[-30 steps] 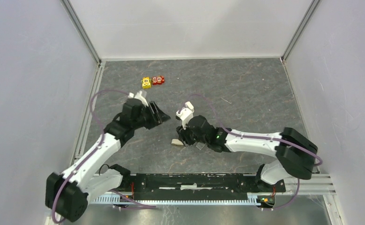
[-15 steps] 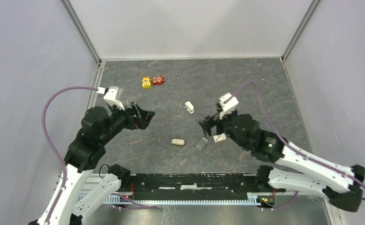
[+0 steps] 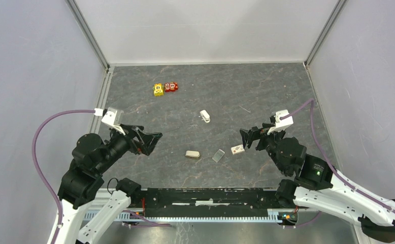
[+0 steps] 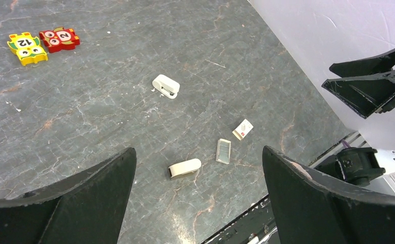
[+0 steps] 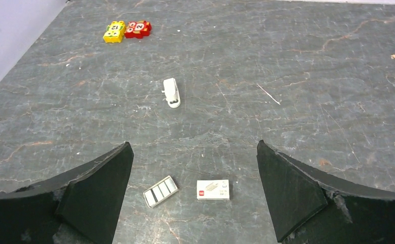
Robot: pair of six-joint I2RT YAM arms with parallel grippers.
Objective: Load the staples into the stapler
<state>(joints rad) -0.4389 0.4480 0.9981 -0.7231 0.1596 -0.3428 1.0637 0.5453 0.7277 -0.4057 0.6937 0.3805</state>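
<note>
I am holding my left jaws and right jaws spread wide above the near side of the counter [image 3: 276,86], gripping nothing. The stapler [image 3: 204,116] is lying at mid-counter, apart from both, farther than a cream piece [image 3: 192,154], a grey tray [image 3: 219,155] and a small box [image 3: 237,149].

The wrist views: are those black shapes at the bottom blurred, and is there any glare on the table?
Left wrist view: the left pincer is dark, not blurred; the stapler is sharp too. Right wrist view: the right pincer likewise; soft, even light, no glare on the table. Top view: only faint shadows.
</note>
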